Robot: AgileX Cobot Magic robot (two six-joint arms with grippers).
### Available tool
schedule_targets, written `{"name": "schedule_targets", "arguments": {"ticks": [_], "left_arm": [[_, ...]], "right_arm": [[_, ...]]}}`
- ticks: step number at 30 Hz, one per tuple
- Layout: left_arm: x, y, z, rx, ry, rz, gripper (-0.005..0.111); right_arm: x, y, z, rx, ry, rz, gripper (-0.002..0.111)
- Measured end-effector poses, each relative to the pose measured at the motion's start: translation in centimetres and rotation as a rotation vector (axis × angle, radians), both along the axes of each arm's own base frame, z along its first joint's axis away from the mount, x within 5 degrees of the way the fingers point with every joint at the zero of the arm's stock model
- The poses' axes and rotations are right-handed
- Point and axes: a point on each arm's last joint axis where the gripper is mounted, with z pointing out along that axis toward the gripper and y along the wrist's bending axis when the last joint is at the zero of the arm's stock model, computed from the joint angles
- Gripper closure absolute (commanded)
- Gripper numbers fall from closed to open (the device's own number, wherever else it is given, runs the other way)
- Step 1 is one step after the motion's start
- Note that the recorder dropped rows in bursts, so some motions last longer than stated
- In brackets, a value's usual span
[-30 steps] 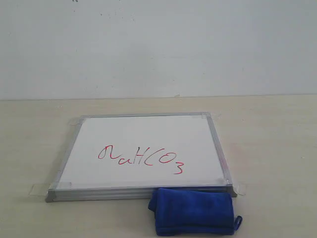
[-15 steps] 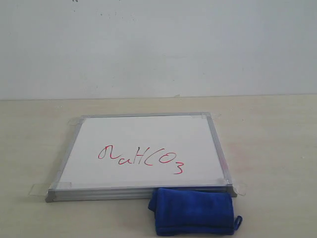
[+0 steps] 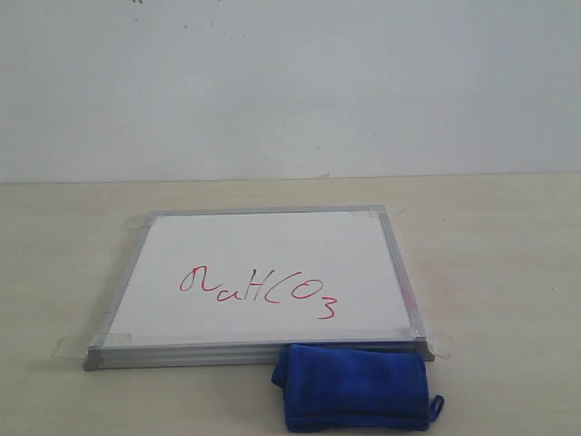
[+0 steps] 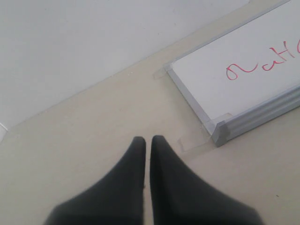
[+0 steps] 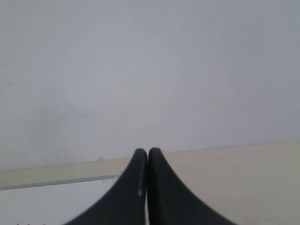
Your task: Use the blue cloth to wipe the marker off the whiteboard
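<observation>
Open table [image 3: 508, 272] runs wide on the left and right of the whiteboard [image 3: 272, 245], and a narrow bare strip lies between its far edge and the wall [image 3: 290, 82], which closes off the far side. The board lies flat and low; only its thin raised frame [image 3: 400, 272] makes a lip, and the space above its face is open. The blue cloth [image 3: 354, 389] sits against the near edge towards the right, blocking that stretch; the near-left edge stays reachable. Flat tape tabs [image 3: 69, 346] jut from the corners.
</observation>
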Motion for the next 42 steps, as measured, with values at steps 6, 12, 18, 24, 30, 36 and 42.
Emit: {"name": "schedule_targets", "arguments": {"ticks": [6,12,18,24,30,36,42], "left_arm": [[0.0,0.0,0.0,0.000,0.000,0.000,0.103],[0.0,0.0,0.0,0.000,0.000,0.000,0.103],[0.0,0.0,0.0,0.000,0.000,0.000,0.103],[0.0,0.0,0.0,0.000,0.000,0.000,0.103],[0.0,0.0,0.0,0.000,0.000,0.000,0.103],[0.0,0.0,0.0,0.000,0.000,0.000,0.103],[0.0,0.0,0.0,0.000,0.000,0.000,0.103]], "right_arm": [[1.5,0.1,2.3,-0.012,0.089,0.001,0.108],[2.6,0.1,3.5,-0.011,0.037,-0.006,0.108],[2.5,0.0,4.6,-0.004,-0.071,-0.012,0.108],[2.6,0.1,4.6,-0.002,-0.070,-0.012,0.108],[6.3,0.3,4.2,-0.015,0.130,-0.010,0.108],[13.1,1.7,7.6,-0.327,0.410,0.078,0.108],[17.1,4.6,7.9,-0.719,0.604,0.296,0.108]]}}
